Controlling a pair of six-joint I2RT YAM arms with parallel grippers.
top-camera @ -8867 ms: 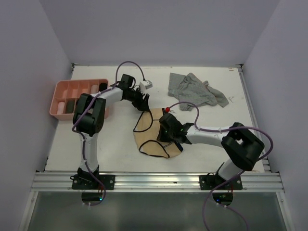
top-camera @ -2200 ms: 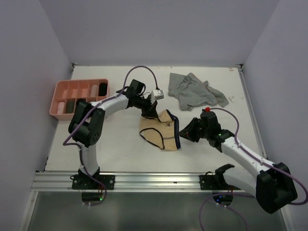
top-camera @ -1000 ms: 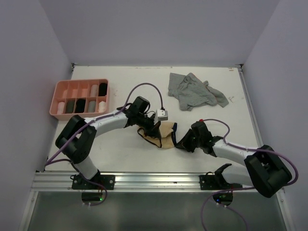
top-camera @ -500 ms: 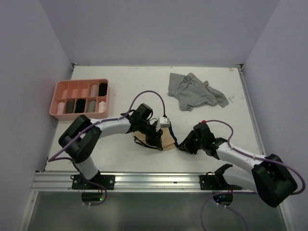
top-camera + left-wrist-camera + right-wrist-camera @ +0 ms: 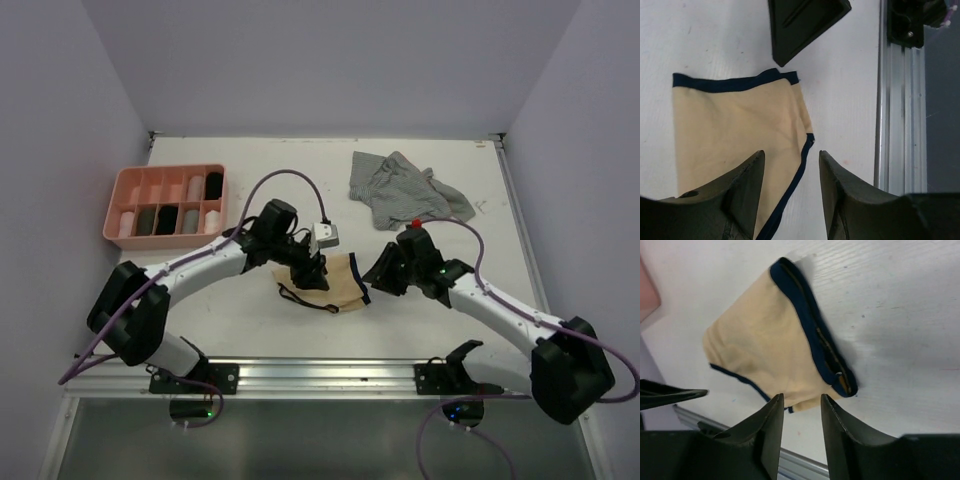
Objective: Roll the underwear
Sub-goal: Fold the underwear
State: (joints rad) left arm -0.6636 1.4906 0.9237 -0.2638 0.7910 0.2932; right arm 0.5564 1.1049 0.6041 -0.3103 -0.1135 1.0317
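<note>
The beige underwear [image 5: 338, 281] with dark trim lies folded flat on the table near the front rail. My left gripper [image 5: 306, 270] hovers over its left part, open; in the left wrist view the beige underwear [image 5: 735, 117] reaches under the left finger [image 5: 742, 187] and its trim edge runs between the jaws. My right gripper [image 5: 384, 272] stands open just right of the garment. The right wrist view has the beige underwear [image 5: 770, 350] and its dark waistband [image 5: 815, 342] beyond the open gripper [image 5: 800, 401]. A grey striped underwear [image 5: 405, 188] lies crumpled at the back.
A pink tray [image 5: 128, 190] with rolled items in its compartments stands at the back left. The aluminium rail [image 5: 320, 375] runs along the table's front edge, close to the garment; the rail [image 5: 900, 100] also shows at the right of the left wrist view.
Both grippers have opened and let go of the beige underwear. They have lifted slightly back from the front edge, leaving the garment folded flat.
</note>
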